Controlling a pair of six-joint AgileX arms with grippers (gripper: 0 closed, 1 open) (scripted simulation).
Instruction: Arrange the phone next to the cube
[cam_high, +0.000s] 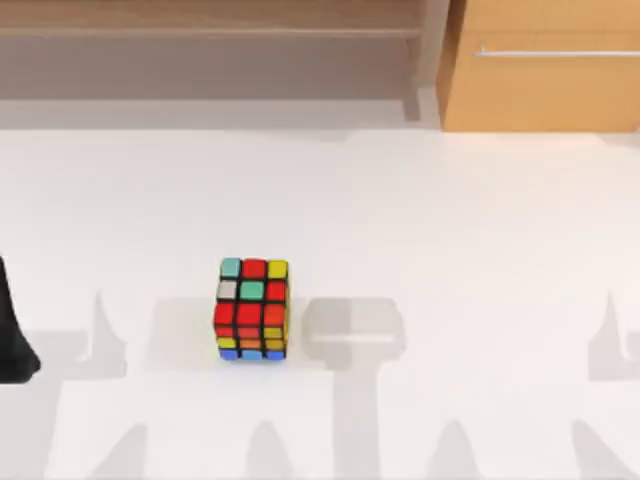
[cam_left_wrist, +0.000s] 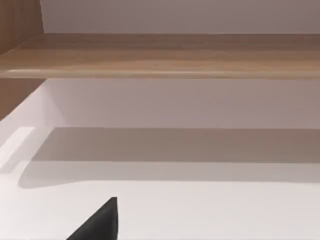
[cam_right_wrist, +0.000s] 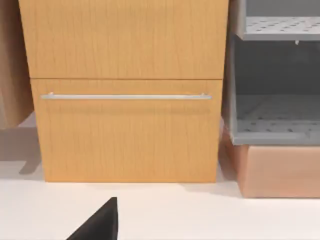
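Note:
The cube (cam_high: 251, 310) stands alone on the white table, a little left of the middle, its stickers scrambled in red, orange, yellow, teal, blue and white on a black grid. The phone is out of view. My left arm (cam_high: 12, 335) shows as a dark shape at the table's left edge, well apart from the cube. A black part of the left gripper (cam_left_wrist: 100, 222) juts into the left wrist view over bare table. Likewise a black part of the right gripper (cam_right_wrist: 100, 222) shows in the right wrist view, facing the cabinet.
A wooden shelf (cam_high: 210, 20) runs along the back of the table. At the back right stands a wooden drawer cabinet (cam_right_wrist: 125, 100) with a metal handle (cam_right_wrist: 125, 96). Beside it is a grey perforated rack (cam_right_wrist: 275, 120) on a brown box.

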